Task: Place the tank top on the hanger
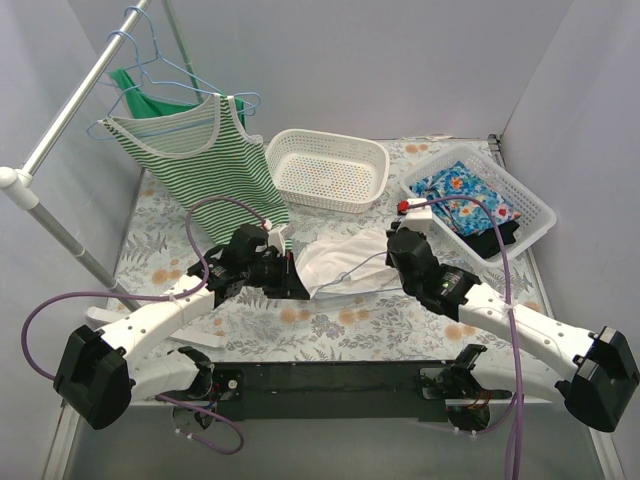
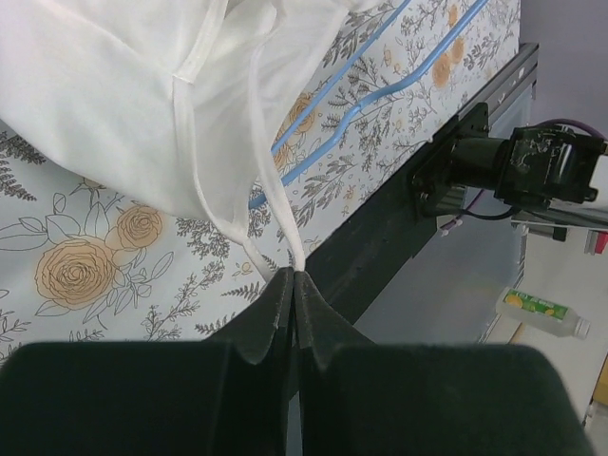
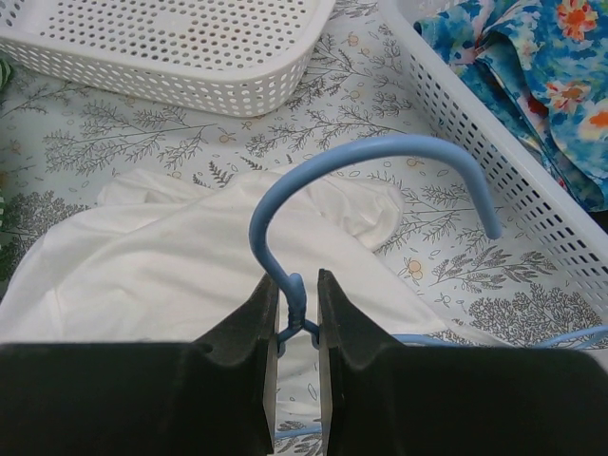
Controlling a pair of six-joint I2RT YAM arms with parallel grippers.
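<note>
Two tight grips: left hand on soft white tank top strap, right hand on blue wire hanger neck.

Floral table: white tank top mid, perforated basket behind, clothes basket right.

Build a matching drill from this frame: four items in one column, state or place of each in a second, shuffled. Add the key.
Items:
1. tank top
2. hanger
3. left claw
4. striped top

States:
A. hung up at back left
B. shut on a white strap
C. white, lying between the arms
D. held at its neck by the right claw

Pairs: 1-C, 2-D, 3-B, 4-A
</note>
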